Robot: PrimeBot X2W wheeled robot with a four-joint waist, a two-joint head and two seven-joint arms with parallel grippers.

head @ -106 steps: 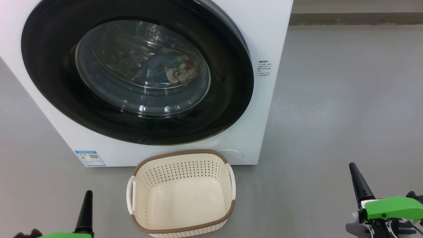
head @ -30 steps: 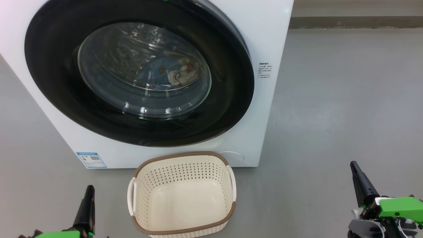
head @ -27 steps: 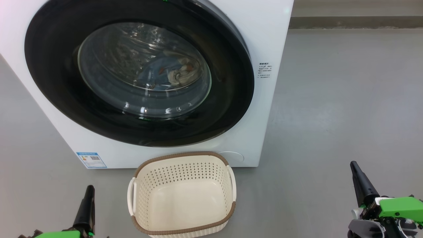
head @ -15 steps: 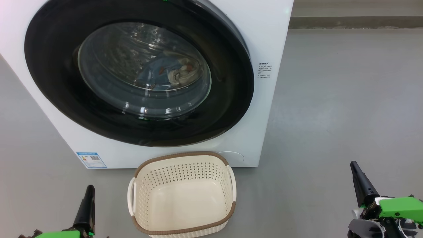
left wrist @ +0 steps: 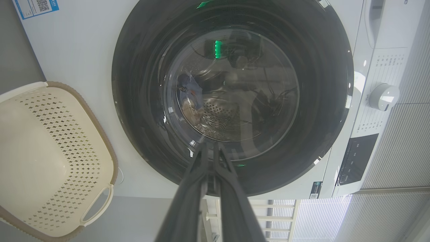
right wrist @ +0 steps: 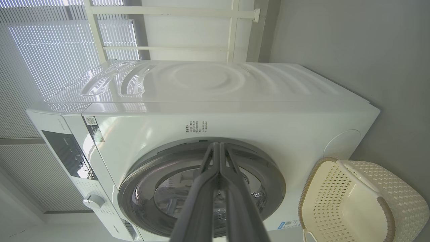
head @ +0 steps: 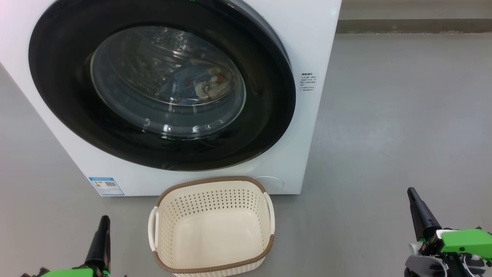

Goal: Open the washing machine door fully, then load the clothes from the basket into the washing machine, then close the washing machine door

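The white washing machine (head: 315,46) stands before me with its round black door (head: 61,107) flat against the front. Through the glass porthole I see the clothes (head: 196,82), light blue and cream, lying in the drum. The cream basket (head: 210,225) with a brown rim sits on the floor in front of the machine, with nothing inside. My left gripper (head: 103,220) is low at the left of the basket, shut and holding nothing. My right gripper (head: 411,191) is low at the far right, shut and holding nothing. Both sets of fingers (left wrist: 208,151) (right wrist: 218,148) point at the door from a distance.
Grey floor (head: 403,115) spreads to the right of the machine. A control panel with a white knob (left wrist: 383,96) sits on the machine's upper front. A white window frame and blinds (right wrist: 67,43) lie behind the machine.
Since the oldest frame the head view has shifted a little and both grippers have tilted slightly. Over the last second nothing has visibly changed.
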